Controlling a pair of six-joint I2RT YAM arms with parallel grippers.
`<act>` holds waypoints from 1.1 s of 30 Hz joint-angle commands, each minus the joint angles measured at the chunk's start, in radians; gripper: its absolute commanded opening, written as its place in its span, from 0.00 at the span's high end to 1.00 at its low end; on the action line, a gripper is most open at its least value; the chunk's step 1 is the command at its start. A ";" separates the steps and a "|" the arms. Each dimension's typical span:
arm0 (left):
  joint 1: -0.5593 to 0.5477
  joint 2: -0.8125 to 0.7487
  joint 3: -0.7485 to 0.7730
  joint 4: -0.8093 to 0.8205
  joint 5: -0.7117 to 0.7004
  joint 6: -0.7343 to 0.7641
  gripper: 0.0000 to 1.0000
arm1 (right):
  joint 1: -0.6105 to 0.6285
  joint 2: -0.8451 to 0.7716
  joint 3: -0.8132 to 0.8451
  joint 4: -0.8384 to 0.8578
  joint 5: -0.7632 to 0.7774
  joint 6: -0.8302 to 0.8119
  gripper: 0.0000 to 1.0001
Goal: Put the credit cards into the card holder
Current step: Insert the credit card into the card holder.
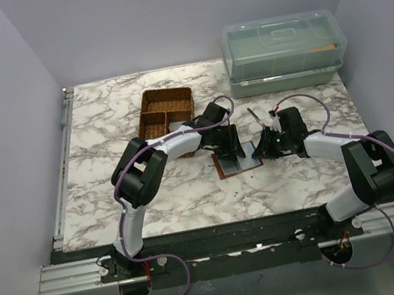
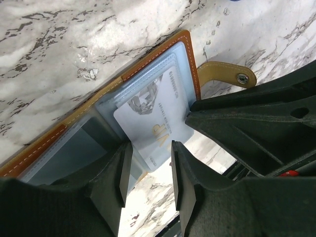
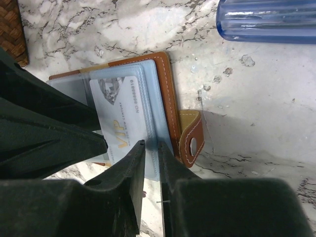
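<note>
The card holder (image 1: 228, 166) lies open on the marble, brown leather rim (image 2: 153, 57) up and snap strap (image 2: 227, 76) out to the side. A pale credit card (image 2: 153, 116) with gold "VIP" lettering sits partly in a clear inner pocket, its near end sticking out. My left gripper (image 2: 148, 168) is open, its fingers astride the card's near corner without pinching it. My right gripper (image 3: 149, 147) comes from the other side. Its jaws stand a narrow gap apart, with the clear pocket's edge beside the card (image 3: 121, 118) in that gap.
A brown divided basket tray (image 1: 167, 109) stands behind the holder. A lidded clear plastic box (image 1: 283, 52) sits at the back right. A thin dark stick-like tool (image 1: 254, 117) lies just behind the right gripper. The two grippers nearly touch over the holder.
</note>
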 commanded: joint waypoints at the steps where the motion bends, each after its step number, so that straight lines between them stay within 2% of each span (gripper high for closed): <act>1: 0.007 -0.012 -0.013 -0.042 0.032 0.025 0.58 | 0.006 -0.017 -0.028 -0.018 0.014 -0.009 0.77; 6: 0.003 -0.017 0.002 -0.042 0.027 0.036 0.65 | 0.006 -0.040 -0.041 0.013 0.010 -0.011 0.70; 14: -0.011 0.027 0.037 -0.014 0.109 -0.004 0.64 | 0.006 -0.053 -0.049 0.022 -0.001 -0.012 0.68; 20: 0.002 -0.049 -0.003 -0.036 0.029 0.051 0.57 | 0.006 -0.068 -0.058 0.025 0.011 -0.008 0.68; 25: 0.010 -0.089 -0.018 -0.068 0.025 0.065 0.55 | 0.007 -0.075 -0.063 0.030 0.008 -0.008 0.66; 28: 0.010 -0.082 -0.007 -0.067 0.038 0.064 0.62 | 0.007 -0.075 -0.059 0.032 -0.002 -0.007 0.66; 33: 0.012 -0.033 0.032 -0.051 0.078 0.043 0.87 | 0.002 -0.068 -0.058 0.051 -0.038 0.009 0.63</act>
